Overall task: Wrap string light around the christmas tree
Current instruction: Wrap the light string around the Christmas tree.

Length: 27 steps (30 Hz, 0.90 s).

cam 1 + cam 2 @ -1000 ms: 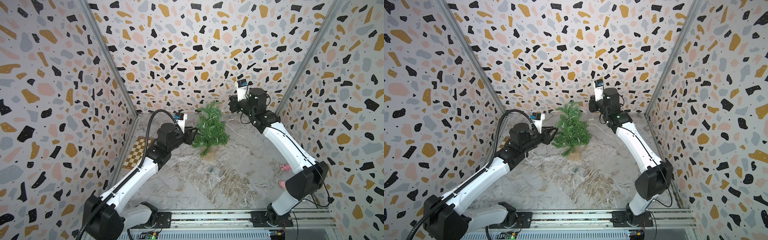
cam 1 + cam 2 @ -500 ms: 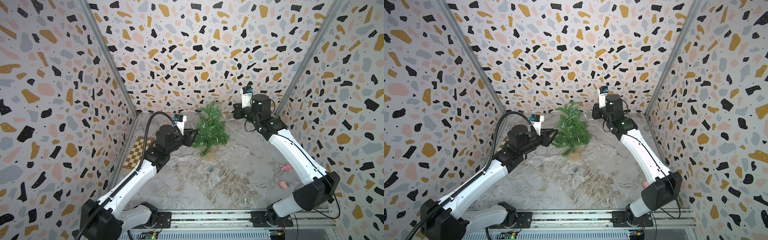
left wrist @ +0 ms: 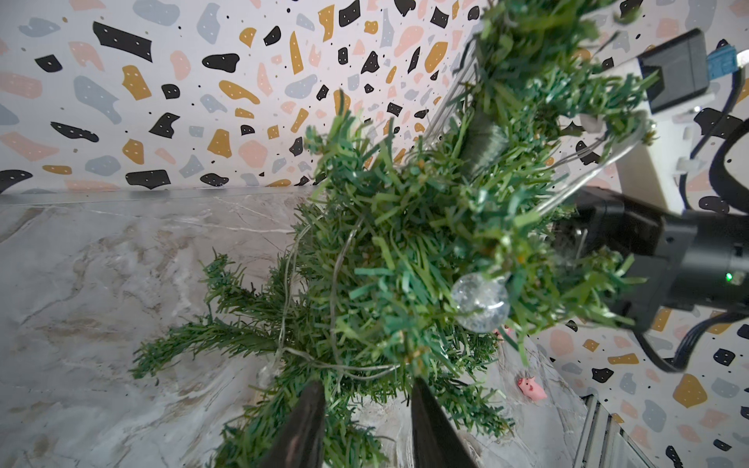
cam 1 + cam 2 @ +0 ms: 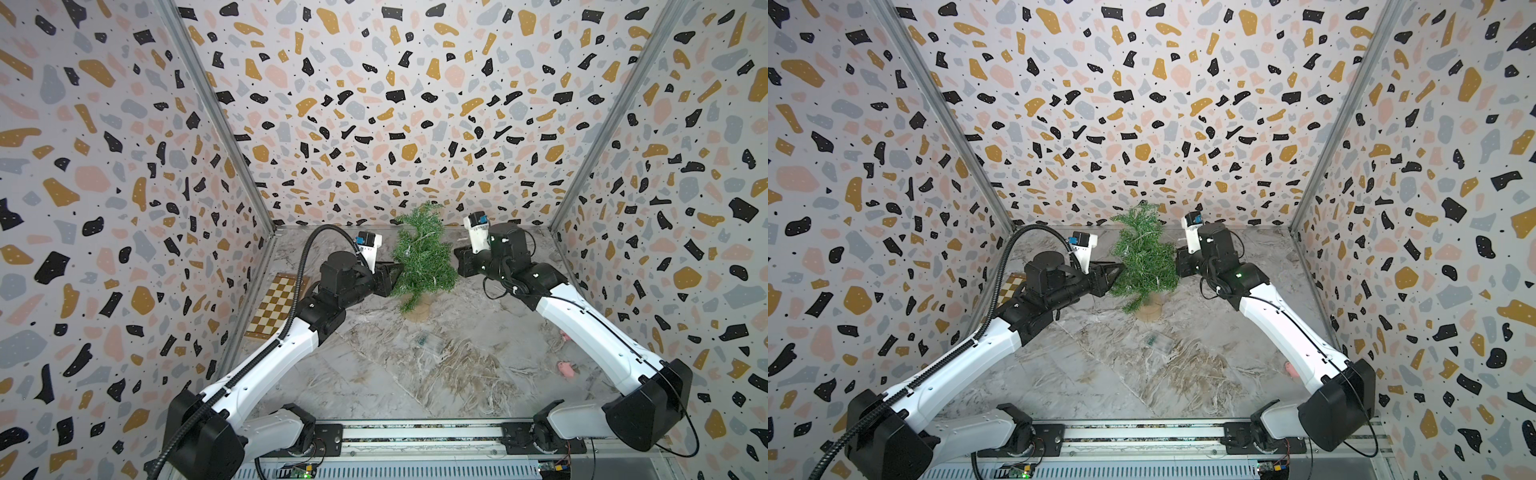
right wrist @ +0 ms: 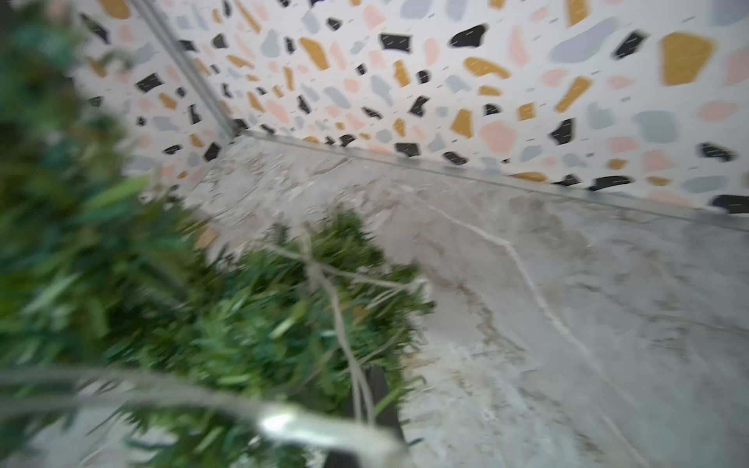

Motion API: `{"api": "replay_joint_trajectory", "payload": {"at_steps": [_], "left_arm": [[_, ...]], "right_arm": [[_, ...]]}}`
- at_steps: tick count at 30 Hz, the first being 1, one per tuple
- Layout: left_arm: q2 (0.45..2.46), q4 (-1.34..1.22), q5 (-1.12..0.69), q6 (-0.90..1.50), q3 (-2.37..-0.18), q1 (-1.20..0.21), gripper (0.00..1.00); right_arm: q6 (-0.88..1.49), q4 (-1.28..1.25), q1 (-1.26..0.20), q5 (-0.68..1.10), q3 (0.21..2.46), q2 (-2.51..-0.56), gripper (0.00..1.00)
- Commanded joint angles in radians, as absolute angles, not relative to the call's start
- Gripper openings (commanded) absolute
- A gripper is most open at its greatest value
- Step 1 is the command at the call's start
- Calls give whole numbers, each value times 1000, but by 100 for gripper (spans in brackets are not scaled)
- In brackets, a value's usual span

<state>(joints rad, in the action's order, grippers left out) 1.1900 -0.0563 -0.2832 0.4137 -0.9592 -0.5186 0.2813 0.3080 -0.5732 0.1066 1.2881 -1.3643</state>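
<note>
Bushy christmas tree, marbled counter; left end effector part open at needles; right end effector tight on thin string light

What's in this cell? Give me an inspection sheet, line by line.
Surface: marbled tabletop.
Job's things: christmas tree standing at the back; string light looped through its branches.
Clutter: chessboard by one wall, clear packet, pink pig figures.
Grippers: left pincer, jaws apart around low branches, grip unclear; right pincer shut on the string light.
Cables: black hose along left arm; thin loops by right wrist.
Surroundings: terrazzo-print walls on three sides.
</note>
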Motion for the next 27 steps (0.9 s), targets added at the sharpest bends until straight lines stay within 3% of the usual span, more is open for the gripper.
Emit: {"api": "replay_joint_trajectory", "payload": {"at_steps": [1, 14, 16, 21, 27], "left_arm": [[1194, -110, -285, 419, -960, -526, 35], [1205, -106, -287, 412, -973, -535, 35], [1212, -110, -289, 417, -973, -538, 35], [1216, -109, -284, 410, -971, -542, 35], [1212, -101, -279, 400, -964, -543, 35]], "right_arm": [[356, 243, -627, 217, 1258, -1339, 0], [396, 248, -631, 263, 1212, -1295, 0], [421, 239, -630, 270, 1189, -1282, 4], [431, 260, -629, 222, 1140, -1272, 26], [425, 279, -630, 215, 1126, -1250, 30]]}}
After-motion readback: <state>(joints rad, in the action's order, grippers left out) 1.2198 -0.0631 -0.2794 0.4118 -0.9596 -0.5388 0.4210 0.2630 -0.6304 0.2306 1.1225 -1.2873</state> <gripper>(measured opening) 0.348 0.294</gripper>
